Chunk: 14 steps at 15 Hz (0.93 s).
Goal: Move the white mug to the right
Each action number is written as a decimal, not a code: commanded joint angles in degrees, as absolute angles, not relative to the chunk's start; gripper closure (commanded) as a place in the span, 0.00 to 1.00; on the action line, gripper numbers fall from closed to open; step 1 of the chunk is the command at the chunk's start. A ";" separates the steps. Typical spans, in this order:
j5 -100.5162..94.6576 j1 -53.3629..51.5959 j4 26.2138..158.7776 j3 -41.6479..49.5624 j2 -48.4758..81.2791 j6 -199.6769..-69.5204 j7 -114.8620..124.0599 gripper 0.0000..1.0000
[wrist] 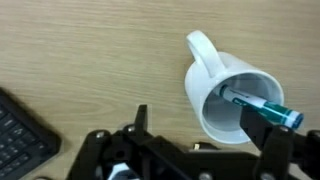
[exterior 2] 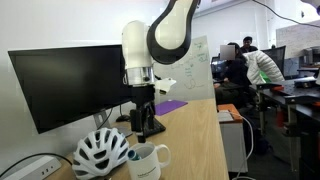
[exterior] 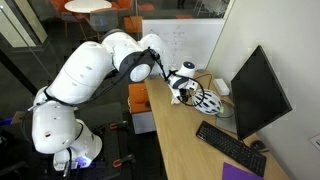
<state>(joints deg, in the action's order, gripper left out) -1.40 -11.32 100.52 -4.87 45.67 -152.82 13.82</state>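
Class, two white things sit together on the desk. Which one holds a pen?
The white mug, small with a handle, holds the pen; the bigger rounded helmet has dark vents instead.

One white mug point(exterior 2: 148, 161), one helmet point(exterior 2: 100, 152), one monitor point(exterior 2: 65, 85), one keyboard point(exterior: 228, 146), one marker point(wrist: 263, 107).
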 commanded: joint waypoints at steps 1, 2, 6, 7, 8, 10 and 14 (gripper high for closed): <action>0.22 -12.86 95.76 -3.91 49.14 -150.04 14.43 0.00; 0.40 -13.01 94.87 -3.95 50.01 -149.58 14.48 0.00; 0.96 -13.47 91.52 -3.99 53.22 -146.85 14.57 0.32; 0.43 -14.06 91.07 -3.51 53.76 -146.65 14.69 0.40; 0.38 -14.08 90.67 -3.60 54.12 -146.23 14.48 0.48; 0.45 -14.12 90.10 -3.70 54.59 -145.59 14.42 0.64; 0.37 -14.75 89.93 -3.31 54.88 -144.84 15.11 0.94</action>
<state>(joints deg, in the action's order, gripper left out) -0.40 -13.43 91.69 -4.65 54.39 -147.62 13.91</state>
